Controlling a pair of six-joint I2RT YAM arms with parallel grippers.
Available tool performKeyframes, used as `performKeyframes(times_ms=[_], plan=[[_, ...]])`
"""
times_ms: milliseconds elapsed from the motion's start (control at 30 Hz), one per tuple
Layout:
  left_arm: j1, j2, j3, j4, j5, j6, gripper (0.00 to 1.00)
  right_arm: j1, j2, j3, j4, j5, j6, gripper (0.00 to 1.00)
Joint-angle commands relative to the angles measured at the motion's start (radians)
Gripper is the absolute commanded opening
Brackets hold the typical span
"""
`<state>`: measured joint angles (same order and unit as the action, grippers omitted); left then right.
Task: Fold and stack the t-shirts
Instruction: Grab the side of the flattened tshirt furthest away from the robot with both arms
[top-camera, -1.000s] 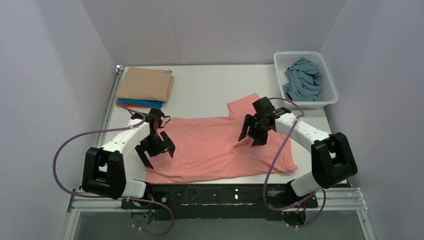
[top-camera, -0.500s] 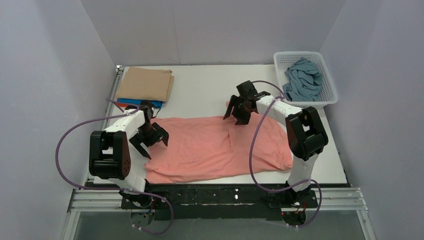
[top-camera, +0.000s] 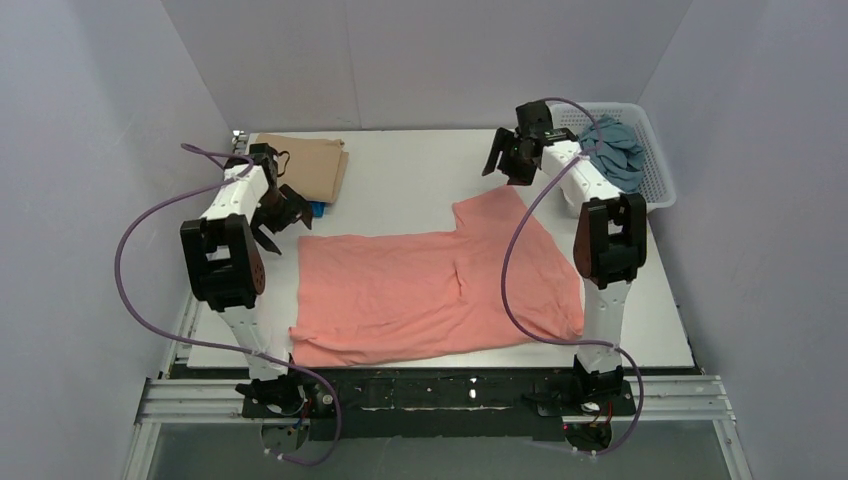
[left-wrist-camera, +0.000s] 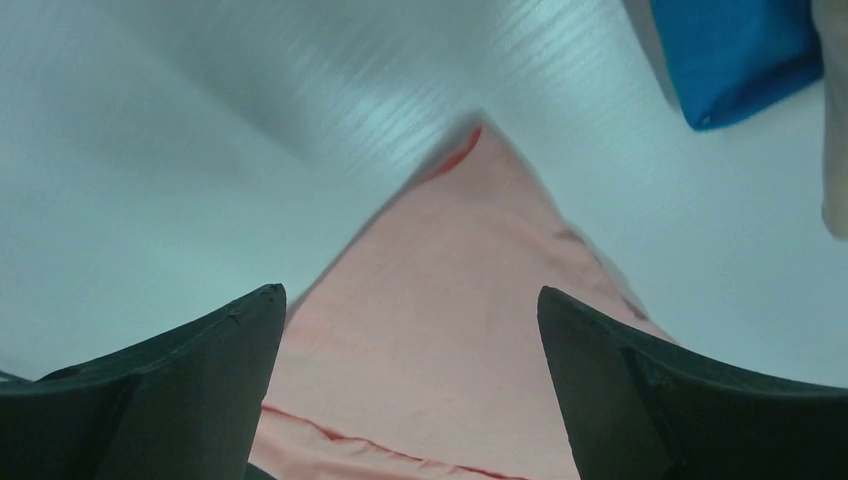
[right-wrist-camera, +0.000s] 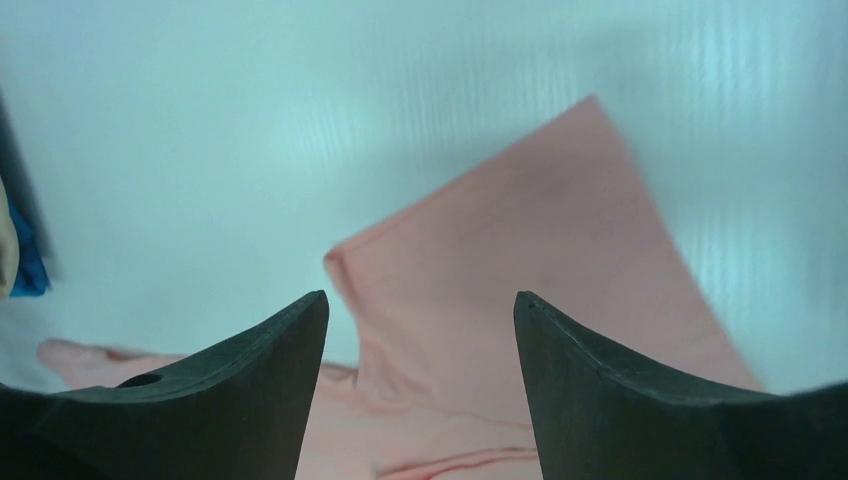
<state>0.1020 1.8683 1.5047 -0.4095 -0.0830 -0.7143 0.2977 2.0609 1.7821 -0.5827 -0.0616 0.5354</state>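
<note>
Both claws are up at the far side, and both are empty! The left claw (top-camera: 278, 222) has its jaws spread wide, gripping nothing. The right claw (top-camera: 506, 168) is parted too, also bare.

The salmon-pink t-shirt (top-camera: 400, 290) lies flat on the desk (top-camera: 400, 170), its far-left corner right below the left claw and its sleeve just below the right one. It looks spread flat for folding, with each claw lined up over a far corner to pinch.

Its long axis runs from claw to claw, and the sleeve pokes away toward the right claw.

Beside the left claw is the tan t-shirt (top-camera: 300, 165), folded on top of the blue t-shirt (top-camera: 316, 209). The stack looks parked clear of the folding space.

Beside the right claw, a grey-blue t-shirt (top-camera: 615, 150) waits crumpled in the basket (top-camera: 655, 195).
</note>
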Motion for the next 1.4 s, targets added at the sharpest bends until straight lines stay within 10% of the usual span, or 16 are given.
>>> performKeyframes(times_ms=[0,367,667,833,933,1367], plan=[[0.004,0.127,0.073,-0.112,0.014,0.082,0.93,-0.043,0.146,0.229,-0.027,-0.022,-0.135,0.76],[0.007,0.288,0.090,-0.043,0.068,0.077,0.82,-0.074,0.478,0.618,-0.112,0.010,-0.182,0.76],[0.007,0.328,0.057,-0.029,0.174,0.070,0.59,-0.026,0.523,0.589,-0.268,0.052,-0.254,0.72],[0.006,0.307,0.002,0.017,0.222,0.075,0.34,0.021,0.454,0.433,-0.267,0.118,-0.288,0.65],[0.007,0.308,0.012,0.026,0.246,0.086,0.00,0.046,0.431,0.418,-0.283,0.178,-0.298,0.65],[0.005,0.149,-0.103,0.103,0.241,0.127,0.00,0.066,0.370,0.325,-0.262,0.189,-0.356,0.51]])
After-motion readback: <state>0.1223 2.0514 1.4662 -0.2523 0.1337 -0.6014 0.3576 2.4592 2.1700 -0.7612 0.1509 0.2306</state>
